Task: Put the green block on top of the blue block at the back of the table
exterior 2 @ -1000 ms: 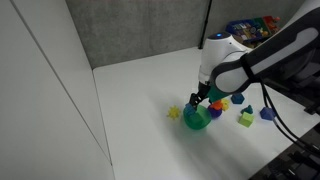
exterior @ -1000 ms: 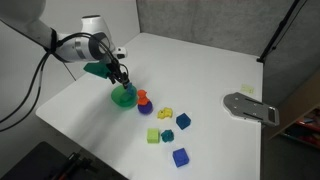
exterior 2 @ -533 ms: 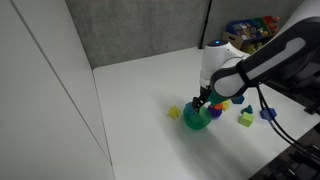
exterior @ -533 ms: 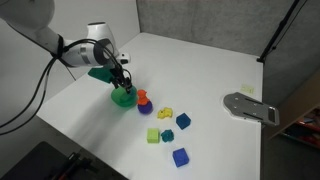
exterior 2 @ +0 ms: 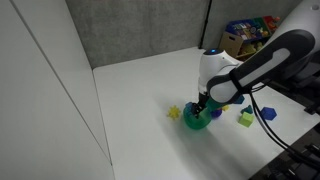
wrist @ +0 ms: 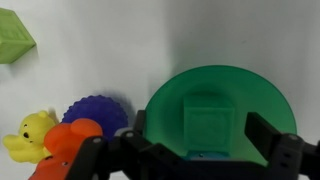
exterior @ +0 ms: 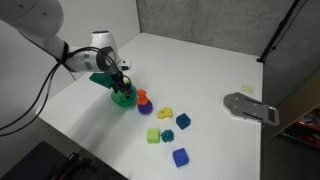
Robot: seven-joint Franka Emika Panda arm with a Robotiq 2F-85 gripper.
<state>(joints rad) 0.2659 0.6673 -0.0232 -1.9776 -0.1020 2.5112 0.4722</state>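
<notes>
In an exterior view, I see my hand (exterior: 122, 87) low over a green bowl (exterior: 123, 98) near one side of the white desk (exterior: 200, 60); I cannot make out the green block from here. Just beside the bowl are an orange piece (exterior: 142, 97) and a purple piece (exterior: 144, 106), then a yellow bear (exterior: 165, 114). The blue block (exterior: 184, 121), small and dark, stands past the bear, well apart from the hand, and a brighter blue cube (exterior: 180, 157) sits nearer the desk's front edge. From the opposite side the hand (exterior 2: 200, 106) points straight down at the bowl (exterior 2: 197, 121), with the bear (exterior 2: 174, 112) close by. In the wrist view the fingers (wrist: 265, 135) of the hand (wrist: 200, 130) stand apart, clamped on nothing, and the green block (wrist: 211, 115) lies on the bowl (wrist: 165, 95) between them, touching neither. A pale green block (wrist: 12, 35) shows in the top corner.
</notes>
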